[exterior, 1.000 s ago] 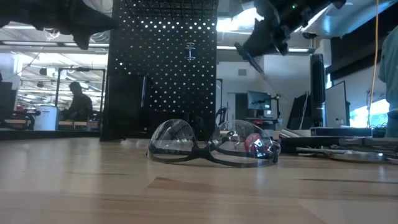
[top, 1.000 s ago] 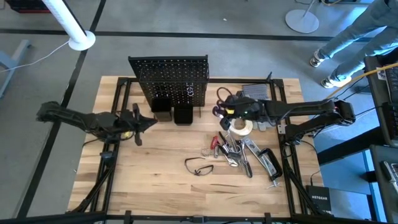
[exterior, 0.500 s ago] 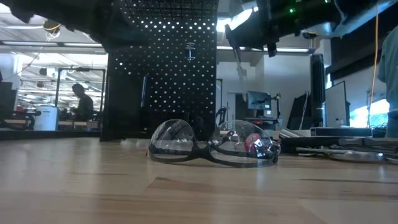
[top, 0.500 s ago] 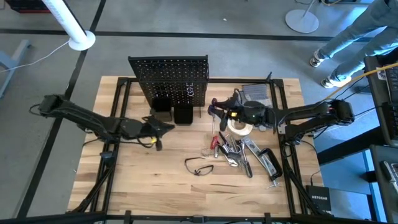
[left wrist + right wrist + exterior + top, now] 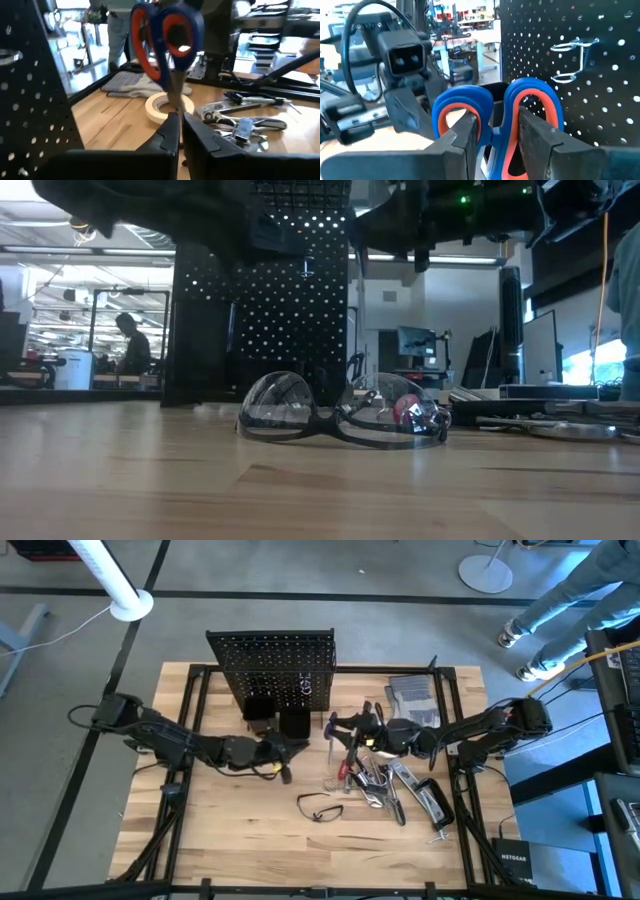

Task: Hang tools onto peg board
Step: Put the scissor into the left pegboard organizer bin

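1. Evidently the scissors, blue handles lined with orange, are the tool in hand, pinched at the handles by the right gripper just in front of the peg board.
2. Opposite, the left gripper has its fingers nearly pressed together but empty, still short of the scissors (a handover or steadying to come, it seems).
3. A good hang probably means aligning a handle loop with the wire hook before the gripper lets go.
4. Only "NETGEAR" is readable, on a box at the table edge.
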{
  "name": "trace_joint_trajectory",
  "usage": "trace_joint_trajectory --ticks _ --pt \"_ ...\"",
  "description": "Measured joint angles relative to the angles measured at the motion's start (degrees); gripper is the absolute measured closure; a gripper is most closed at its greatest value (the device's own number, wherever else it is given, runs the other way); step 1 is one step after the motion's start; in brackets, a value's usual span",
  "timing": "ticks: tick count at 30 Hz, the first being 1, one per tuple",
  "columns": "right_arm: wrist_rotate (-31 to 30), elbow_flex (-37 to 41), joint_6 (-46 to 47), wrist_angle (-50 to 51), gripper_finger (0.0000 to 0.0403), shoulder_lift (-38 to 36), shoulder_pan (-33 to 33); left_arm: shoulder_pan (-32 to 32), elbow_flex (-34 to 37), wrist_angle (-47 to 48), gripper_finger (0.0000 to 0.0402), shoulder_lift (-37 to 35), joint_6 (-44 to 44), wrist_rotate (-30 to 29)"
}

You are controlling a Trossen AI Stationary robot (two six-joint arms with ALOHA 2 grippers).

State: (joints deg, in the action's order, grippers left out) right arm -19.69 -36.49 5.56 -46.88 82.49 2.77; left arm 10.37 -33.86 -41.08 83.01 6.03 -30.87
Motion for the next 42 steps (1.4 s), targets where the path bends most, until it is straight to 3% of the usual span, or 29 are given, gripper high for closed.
trace_joint_trajectory --ticks 11,18,22,30,33,39,42 --pt "-0.80 -0.04 0.04 -3.44 0.0291 0.18 0.39 -1.94 -6.74 -0.14 0.0240 7.30 7.67 3.81" --pt "-0.83 -0.06 0.04 -4.04 0.0291 0.18 0.39 -3.33 -9.73 0.03 0.0204 11.96 11.35 3.71" --pt "-0.80 -0.09 0.02 -4.26 0.0291 0.20 0.36 -4.91 -10.86 -0.26 0.0204 13.66 14.99 3.71" --pt "-0.46 -1.69 0.08 -6.00 0.0291 4.07 0.38 -6.75 -11.09 -0.78 0.0214 14.15 12.93 3.92" --pt "-0.25 -3.02 0.06 -6.00 0.0291 5.37 0.36 -6.73 -11.11 -0.56 0.0251 14.15 12.74 3.95" --pt "-0.59 -3.32 -0.57 -4.98 0.0282 5.44 0.39 -5.93 -11.11 0.04 0.0370 14.13 9.23 3.45" --pt "-0.13 -3.32 -0.65 -4.37 0.0270 4.98 0.39 -5.53 -11.11 0.08 0.0371 14.03 7.36 3.29"
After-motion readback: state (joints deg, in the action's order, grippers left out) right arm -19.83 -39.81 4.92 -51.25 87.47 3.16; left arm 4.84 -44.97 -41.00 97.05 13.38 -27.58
